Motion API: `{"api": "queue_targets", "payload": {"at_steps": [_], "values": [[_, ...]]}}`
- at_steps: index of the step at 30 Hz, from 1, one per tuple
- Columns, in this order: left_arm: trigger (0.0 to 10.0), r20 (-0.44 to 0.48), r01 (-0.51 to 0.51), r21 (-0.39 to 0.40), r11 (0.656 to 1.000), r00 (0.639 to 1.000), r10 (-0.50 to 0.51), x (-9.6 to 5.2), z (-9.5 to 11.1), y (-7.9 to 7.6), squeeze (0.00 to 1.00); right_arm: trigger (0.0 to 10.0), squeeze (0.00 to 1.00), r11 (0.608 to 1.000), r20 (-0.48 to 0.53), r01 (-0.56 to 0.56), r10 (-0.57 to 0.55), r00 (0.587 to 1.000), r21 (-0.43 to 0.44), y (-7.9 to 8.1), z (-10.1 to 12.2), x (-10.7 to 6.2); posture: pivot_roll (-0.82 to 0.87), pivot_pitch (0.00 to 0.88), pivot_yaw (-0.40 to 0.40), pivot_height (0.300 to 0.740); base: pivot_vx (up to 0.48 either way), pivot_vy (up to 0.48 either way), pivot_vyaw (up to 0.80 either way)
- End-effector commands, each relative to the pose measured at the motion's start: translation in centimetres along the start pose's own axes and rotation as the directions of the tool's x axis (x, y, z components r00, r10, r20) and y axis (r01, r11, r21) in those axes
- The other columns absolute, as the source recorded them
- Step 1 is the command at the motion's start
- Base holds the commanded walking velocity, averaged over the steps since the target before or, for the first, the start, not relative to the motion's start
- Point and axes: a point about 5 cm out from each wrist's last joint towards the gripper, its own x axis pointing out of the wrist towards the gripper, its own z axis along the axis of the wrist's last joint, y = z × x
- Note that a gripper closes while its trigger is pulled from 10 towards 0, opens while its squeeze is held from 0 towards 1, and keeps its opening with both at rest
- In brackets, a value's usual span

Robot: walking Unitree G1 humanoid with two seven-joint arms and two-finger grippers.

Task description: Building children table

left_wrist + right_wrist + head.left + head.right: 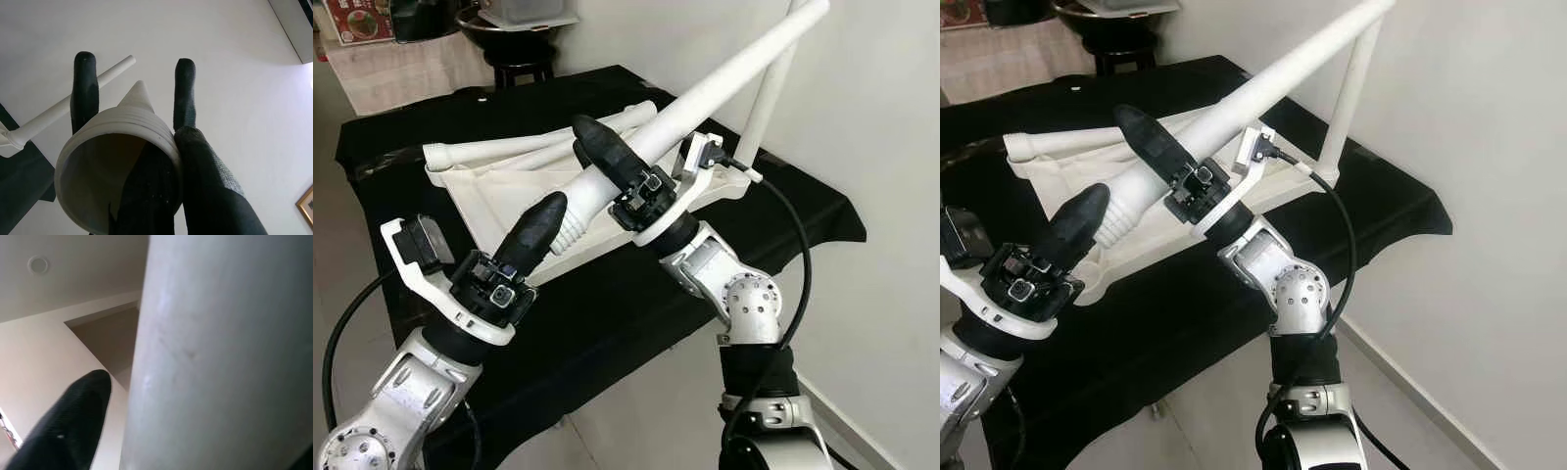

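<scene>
The right gripper (pixel 607 162) has its black fingers (pixel 68 423) clamped on a white tapered table leg (pixel 724 83), just above the leg's ribbed open end, its forearm raised from the elbow toward 11 o'clock. The left gripper (pixel 540 223) sits at that ribbed end, at 7 o'clock from the right one, forearm angled toward 1 o'clock; its fingers (pixel 84 88) are apart; whether either is inside the open end I cannot tell. The held leg slants toward 2 o'clock over the overturned white tabletop (pixel 499 191) on a black-draped table (pixel 607 313). Four legs show: one held, one upright (pixel 771 93) at the far corner, two lying (pixel 538 147) on the tabletop.
</scene>
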Motion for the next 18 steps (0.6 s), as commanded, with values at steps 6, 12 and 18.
{"api": "queue_targets", "payload": {"at_steps": [6, 12, 18], "values": [[6.3, -0.058, 0.041, -0.003, 0.999, 0.997, -0.041, 0.08, -0.79, -0.58, 0.00, 0.0, 0.00, 0.992, 0.012, -0.118, 0.118, 0.993, 0.042, 1.60, -0.63, 1.06, 0.02, 0.115, -0.072, 0.740, 0.000, 0.000, 0.00], [6.0, -0.062, 0.041, -0.008, 0.999, 0.997, -0.041, -0.03, -1.05, -0.54, 0.00, 0.0, 0.00, 0.992, 0.032, -0.117, 0.116, 0.993, 0.042, 1.72, -0.47, 1.17, 0.01, 0.116, -0.070, 0.740, 0.000, 0.000, 0.00], [10.0, -0.071, 0.021, 0.025, 0.999, 0.997, -0.019, -0.11, -1.12, -0.28, 0.00, 0.0, 0.00, 0.993, 0.034, -0.112, 0.111, 0.993, 0.035, 1.74, -0.40, 1.18, 0.01, 0.116, -0.069, 0.740, 0.000, 0.000, 0.00]]}}
